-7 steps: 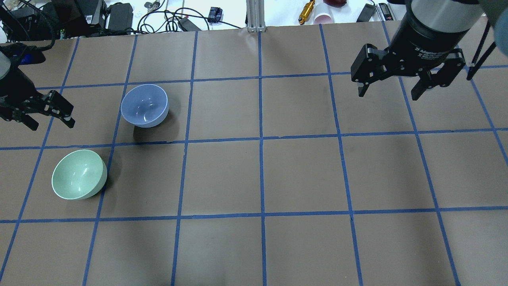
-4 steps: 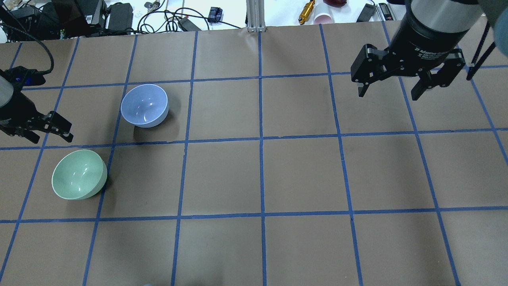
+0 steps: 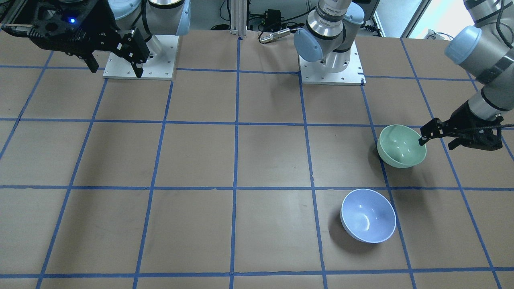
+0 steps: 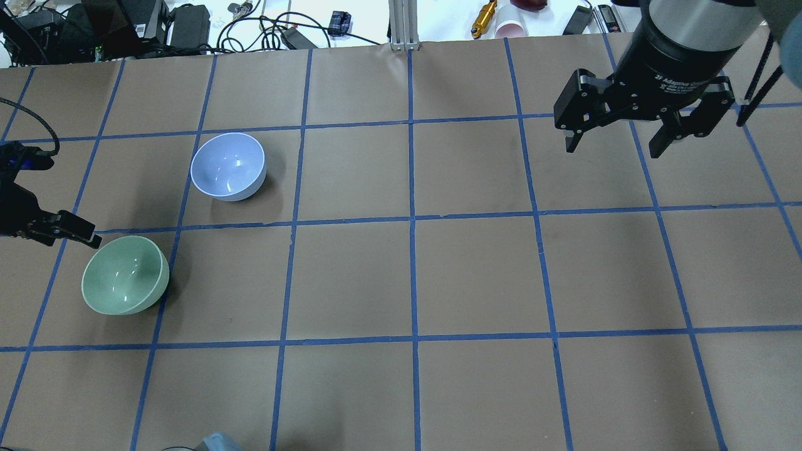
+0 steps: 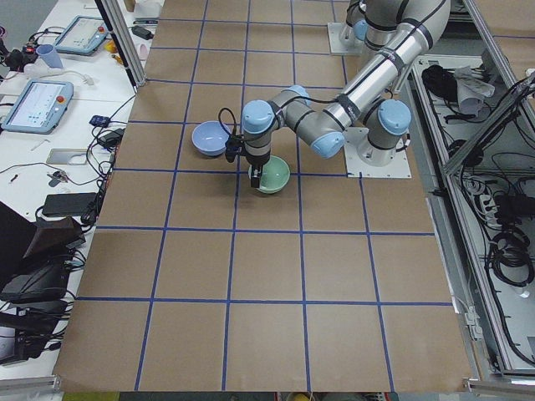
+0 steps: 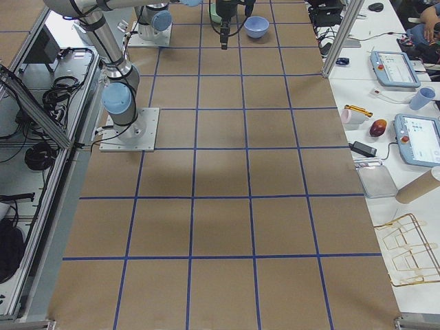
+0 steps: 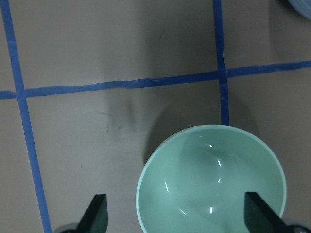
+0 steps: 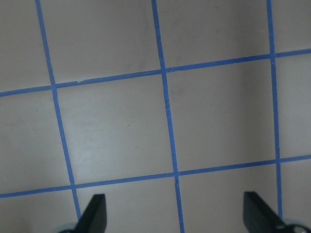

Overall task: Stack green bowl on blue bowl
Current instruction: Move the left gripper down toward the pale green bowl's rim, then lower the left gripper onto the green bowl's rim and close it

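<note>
Checking: green bowl (image 4: 125,275), position?

— Upright on the gridded table (image 4: 476,275), one square nearer me than the blue bowl (image 4: 228,166) and well apart from it. Neither bowl has shifted.

— What changed?

— My left gripper (image 7: 177,216) has come down from the blue bowl's row toward the green bowl's rim. Jaws wide, nothing held, rim still below the fingers. Right gripper (image 4: 612,150) unmoved, wide, far across. My read: the approach is nearly done and the grasp is next. Lift and stack not yet begun.

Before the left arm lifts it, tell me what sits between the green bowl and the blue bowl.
Nothing visible does: only the bare brown table and blue tape lines lie between the green bowl and the blue bowl.
</note>
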You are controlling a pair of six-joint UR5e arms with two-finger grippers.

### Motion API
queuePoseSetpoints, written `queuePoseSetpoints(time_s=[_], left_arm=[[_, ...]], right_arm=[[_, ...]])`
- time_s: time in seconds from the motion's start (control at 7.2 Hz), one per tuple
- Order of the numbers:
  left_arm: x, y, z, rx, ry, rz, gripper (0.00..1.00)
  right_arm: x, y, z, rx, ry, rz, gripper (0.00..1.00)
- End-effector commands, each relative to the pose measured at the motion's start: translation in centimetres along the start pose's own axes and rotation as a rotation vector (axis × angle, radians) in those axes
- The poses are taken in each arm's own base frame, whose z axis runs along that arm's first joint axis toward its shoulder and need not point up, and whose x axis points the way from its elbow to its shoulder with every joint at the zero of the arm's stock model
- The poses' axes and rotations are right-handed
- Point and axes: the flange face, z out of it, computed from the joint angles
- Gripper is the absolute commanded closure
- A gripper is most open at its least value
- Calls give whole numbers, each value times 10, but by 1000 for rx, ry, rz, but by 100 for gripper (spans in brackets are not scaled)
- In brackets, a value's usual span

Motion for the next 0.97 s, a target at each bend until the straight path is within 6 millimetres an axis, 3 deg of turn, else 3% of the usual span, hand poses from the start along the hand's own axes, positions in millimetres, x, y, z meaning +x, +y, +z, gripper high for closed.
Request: queuePoseSetpoints(time_s=[0.0,0.28,0.83], left_arm=[[-18,25,36,39,21,11,0],[-16,34,56,37,56,5,0],[-21,39,76,-36,64,-2,0]], right_arm=[[0,0,0,1,0,0,0],[0,0,0,1,0,0,0],[0,0,1,-2,0,0,0]])
